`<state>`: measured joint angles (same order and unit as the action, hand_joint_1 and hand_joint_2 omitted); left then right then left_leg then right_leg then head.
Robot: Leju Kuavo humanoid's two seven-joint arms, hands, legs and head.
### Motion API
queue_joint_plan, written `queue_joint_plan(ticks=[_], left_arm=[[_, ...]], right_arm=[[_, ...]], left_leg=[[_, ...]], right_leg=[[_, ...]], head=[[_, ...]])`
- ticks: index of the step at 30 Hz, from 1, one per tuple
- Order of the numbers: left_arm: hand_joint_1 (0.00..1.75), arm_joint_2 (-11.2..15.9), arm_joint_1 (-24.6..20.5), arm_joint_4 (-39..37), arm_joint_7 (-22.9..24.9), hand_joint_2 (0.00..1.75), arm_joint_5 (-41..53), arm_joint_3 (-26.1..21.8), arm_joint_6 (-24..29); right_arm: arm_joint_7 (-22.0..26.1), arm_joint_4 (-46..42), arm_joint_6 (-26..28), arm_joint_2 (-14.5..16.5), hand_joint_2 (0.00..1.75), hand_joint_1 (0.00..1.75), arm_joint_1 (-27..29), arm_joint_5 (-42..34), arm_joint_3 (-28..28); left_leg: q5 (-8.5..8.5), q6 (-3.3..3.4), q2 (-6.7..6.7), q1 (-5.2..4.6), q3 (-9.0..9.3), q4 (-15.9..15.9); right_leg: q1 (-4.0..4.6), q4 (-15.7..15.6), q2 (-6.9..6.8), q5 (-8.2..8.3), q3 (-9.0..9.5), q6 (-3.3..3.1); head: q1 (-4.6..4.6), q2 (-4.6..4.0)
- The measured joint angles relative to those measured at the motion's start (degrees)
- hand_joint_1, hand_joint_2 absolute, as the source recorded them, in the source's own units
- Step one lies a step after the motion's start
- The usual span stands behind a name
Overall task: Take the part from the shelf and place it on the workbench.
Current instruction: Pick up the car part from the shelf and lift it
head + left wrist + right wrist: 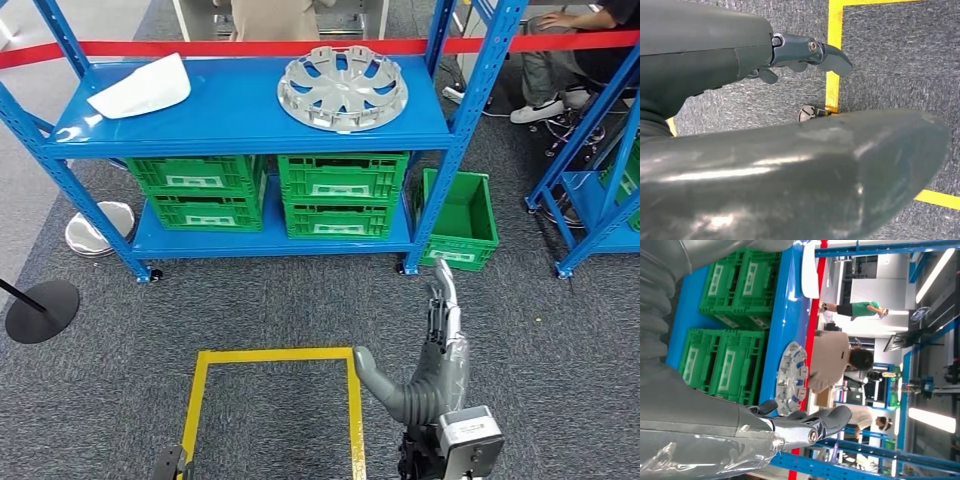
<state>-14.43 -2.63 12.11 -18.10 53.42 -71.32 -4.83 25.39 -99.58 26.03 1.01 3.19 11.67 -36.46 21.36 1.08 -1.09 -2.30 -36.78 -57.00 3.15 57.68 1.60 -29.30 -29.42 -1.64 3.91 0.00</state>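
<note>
The shelf (pixel 226 110) was at 12 o'clock, its blue posts framing the top deck. The part, a silver wheel cover (pixel 343 90), lay flat on that deck toward 1 o'clock, untouched, so all the task remained. Open carpet lay between robot and shelf. The right hand (pixel 444 340) was raised at 4 o'clock, fingers released and straight, grasping nothing. The left hand (pixel 806 50) hung over the floor, probably released too.
</note>
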Motion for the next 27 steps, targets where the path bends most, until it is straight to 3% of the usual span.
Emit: queue_joint_plan(ticks=[12, 16, 18, 20, 21, 22, 23, 24, 26, 27], left_arm=[[0.0, 0.0, 0.0, 0.0, 0.0, 0.0, 0.0, 0.0, 0.0], [0.0, -0.1, 0.0, 0.0, 0.0, 0.0, 0.0, 0.0, 0.0], [0.0, -0.1, 0.0, 0.0, 0.0, 0.0, 0.0, 0.0, 0.1], [0.0, -0.1, 0.0, 0.0, 0.0, 0.0, 0.0, 0.0, 0.1], [0.0, 0.0, 0.0, 0.0, 0.0, 0.0, 0.0, 0.0, 0.1], [0.0, 0.0, 0.0, 0.0, 0.0, 0.0, 0.0, 0.0, 0.1], [0.0, 0.0, 0.0, 0.0, 0.0, 0.0, 0.0, -0.1, 0.1], [0.0, 0.0, 0.0, 0.0, 0.0, 0.0, 0.0, -0.1, 0.1], [0.0, 0.0, 0.0, 0.0, 0.0, 0.0, 0.0, -0.1, 0.1], [0.0, 0.1, 0.0, 0.0, 0.0, 0.0, 0.0, -0.1, 0.1]], right_arm=[[0.9, 0.0, 1.1, 0.0, 1.75, 0.0, 0.8, 1.7, 0.7], [0.8, -0.1, 2.0, 0.1, 1.75, 0.0, 1.0, 2.6, 0.8], [0.8, -0.1, 2.3, 0.3, 1.75, 0.0, 1.0, 2.9, 0.9], [0.8, -0.1, 2.4, 0.3, 1.75, 0.0, 1.1, 2.9, 1.0], [0.8, 0.0, 2.5, 0.3, 1.75, 0.0, 1.2, 2.9, 1.0], [0.8, 0.0, 2.5, 0.3, 1.75, 0.0, 1.3, 2.9, 1.1], [0.8, 0.0, 2.5, 0.3, 1.75, 0.0, 1.3, 2.9, 1.2], [0.8, 0.0, 2.6, 0.3, 1.75, 0.0, 1.4, 2.9, 1.3], [0.8, 0.0, 2.6, 0.3, 1.75, 0.0, 1.4, 2.9, 1.3], [0.8, 0.0, 2.6, 0.3, 1.75, 0.0, 1.4, 2.9, 1.3]], left_leg=[[0.13, 0.15, 0.0, 0.0, 0.01, 0.1], [0.54, 0.65, 0.03, 0.26, 0.51, 0.7], [0.52, 0.87, 0.14, 0.66, 1.15, 1.1], [0.67, 0.9, 0.28, 0.75, 1.41, 1.2], [0.76, 0.81, 0.33, 0.79, 1.5, 1.2], [0.87, 0.67, 0.36, 0.85, 1.61, 1.1], [0.98, 0.5, 0.37, 0.95, 1.81, 1.1], [1.13, 0.29, 0.37, 1.07, 2.12, 1.1], [1.46, -0.27, 0.35, 1.22, 2.75, 1.1], [1.54, -0.57, 0.34, 1.23, 2.91, 1.0]], right_leg=[[0.0, -0.4, 0.0, -0.01, 0.17, -0.01], [0.02, -0.5, -0.02, -0.59, 0.49, 0.81], [-0.14, 3.0, -0.27, -2.75, -0.77, 1.5], [-0.91, 10.9, -0.58, -6.48, -4.89, 2.19], [-1.33, 14.6, -0.72, -7.68, -7.06, 2.49], [-1.7, 16.5, -0.84, -7.74, -8.44, 2.76], [-2.02, 16.0, -0.95, -6.45, -8.62, 3.03], [-2.31, 13.2, -1.04, -4.11, -7.59, 3.24], [-2.69, 4.9, -1.2, 0.72, -4.11, 3.53], [-2.75, 2.0, -1.19, 2.11, -2.86, 3.44]], head=[[-0.01, 0.0], [-0.01, 0.01], [-0.36, 0.01], [-0.69, 0.0], [-0.69, 0.0], [-0.69, 0.0], [-0.69, 0.0], [-0.69, 0.0], [-0.77, 0.0], [-0.8, 0.0]])
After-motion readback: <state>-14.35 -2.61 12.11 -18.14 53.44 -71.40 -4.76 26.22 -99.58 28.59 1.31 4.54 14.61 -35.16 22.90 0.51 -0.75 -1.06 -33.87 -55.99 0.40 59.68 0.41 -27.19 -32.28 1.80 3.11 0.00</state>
